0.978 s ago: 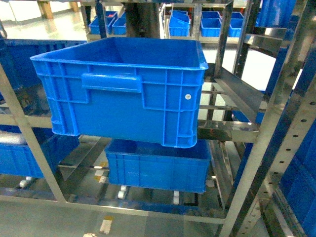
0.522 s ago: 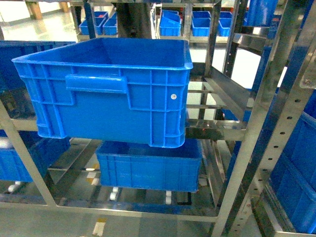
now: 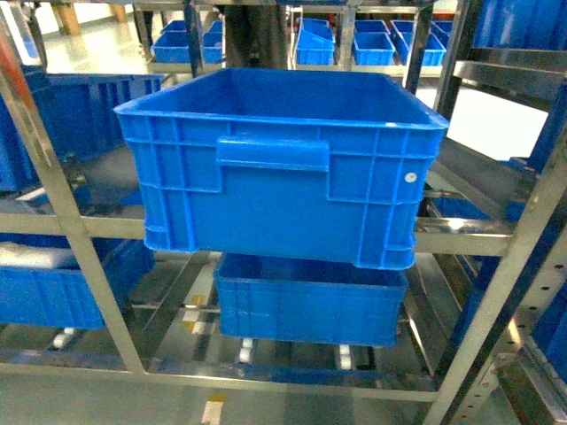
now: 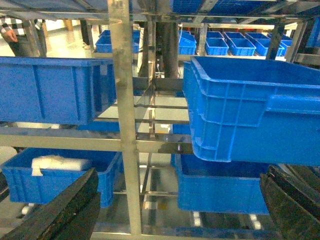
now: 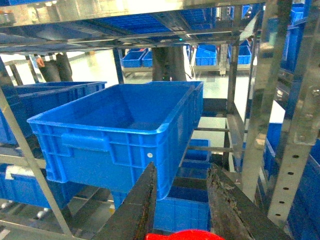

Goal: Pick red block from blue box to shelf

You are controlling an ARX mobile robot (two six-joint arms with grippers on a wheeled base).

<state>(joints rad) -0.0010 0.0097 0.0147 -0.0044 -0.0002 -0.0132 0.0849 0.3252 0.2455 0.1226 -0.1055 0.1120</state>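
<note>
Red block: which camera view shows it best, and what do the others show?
The right wrist view: the red block shows only as a red sliver at the bottom edge, between the fingers of the right gripper. The head and left wrist views show none of it.

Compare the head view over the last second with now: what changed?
The ribbed blue crate slid left in frame, then back right to about centre, so the camera swung; nothing was picked up or released. The crate remains on the shelf rails, with the lower crate beneath it.
</note>
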